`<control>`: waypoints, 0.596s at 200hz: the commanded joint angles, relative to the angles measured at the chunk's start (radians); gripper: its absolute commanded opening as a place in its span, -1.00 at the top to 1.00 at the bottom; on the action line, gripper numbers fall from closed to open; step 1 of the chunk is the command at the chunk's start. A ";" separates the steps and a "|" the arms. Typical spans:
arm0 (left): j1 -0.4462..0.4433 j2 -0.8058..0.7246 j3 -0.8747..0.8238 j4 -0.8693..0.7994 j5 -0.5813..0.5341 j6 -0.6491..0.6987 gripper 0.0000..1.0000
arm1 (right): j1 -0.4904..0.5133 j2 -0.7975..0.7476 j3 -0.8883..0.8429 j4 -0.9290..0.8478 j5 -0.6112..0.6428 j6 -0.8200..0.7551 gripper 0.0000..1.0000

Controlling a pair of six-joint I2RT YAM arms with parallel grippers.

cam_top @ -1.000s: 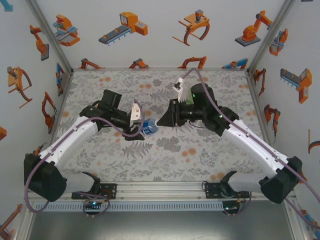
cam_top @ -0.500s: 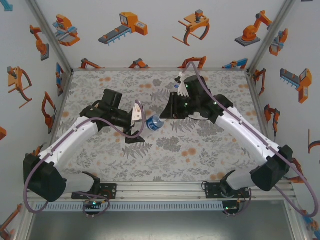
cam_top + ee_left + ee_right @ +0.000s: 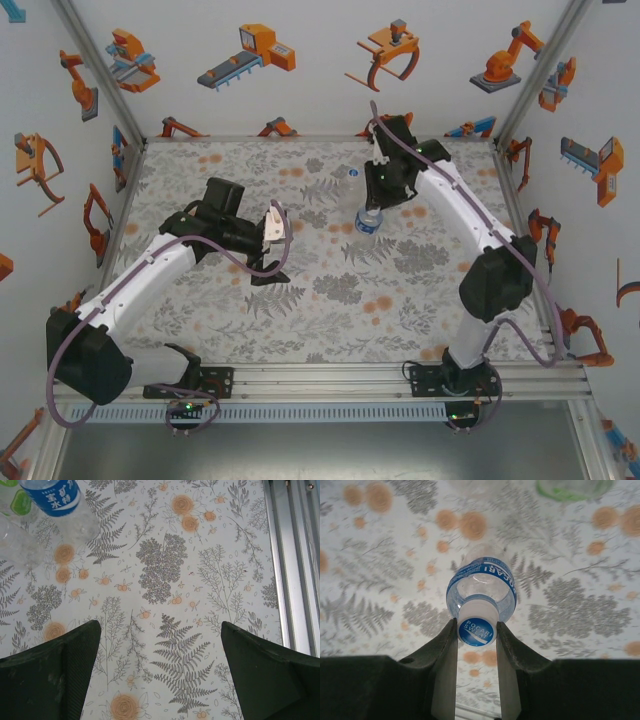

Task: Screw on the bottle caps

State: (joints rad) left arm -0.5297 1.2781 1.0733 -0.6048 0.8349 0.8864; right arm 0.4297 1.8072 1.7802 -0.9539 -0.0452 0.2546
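Right gripper (image 3: 476,626) pinches the blue-label bottle (image 3: 482,577) by its white cap (image 3: 476,630).
Left gripper (image 3: 160,625) hangs spread wide over the floral table (image 3: 165,570), the bottle at eleven o'clock in its wrist view.

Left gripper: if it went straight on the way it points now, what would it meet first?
Most likely the floral tablecloth, which lies straight ahead between the open jaws of the left gripper. The blue-labelled bottle sits off that line, at the wrist view's upper left. Depth is hard to judge.
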 commanded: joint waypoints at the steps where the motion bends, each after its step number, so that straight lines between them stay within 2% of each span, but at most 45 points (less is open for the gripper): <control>1: -0.003 -0.015 0.008 0.002 0.015 -0.010 -0.94 | -0.025 0.058 0.108 -0.046 0.066 -0.083 1.00; 65: -0.002 -0.009 0.010 0.002 0.014 -0.012 -0.94 | -0.067 0.237 0.289 -0.062 0.040 -0.097 1.00; 119: -0.002 -0.009 0.016 0.001 0.014 -0.012 -0.94 | -0.069 0.240 0.267 -0.026 0.007 -0.094 1.00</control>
State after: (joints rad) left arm -0.5297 1.2781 1.0733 -0.5987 0.8307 0.8837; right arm 0.3630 2.0579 2.0480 -0.9882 -0.0128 0.1772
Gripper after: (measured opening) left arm 0.966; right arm 0.316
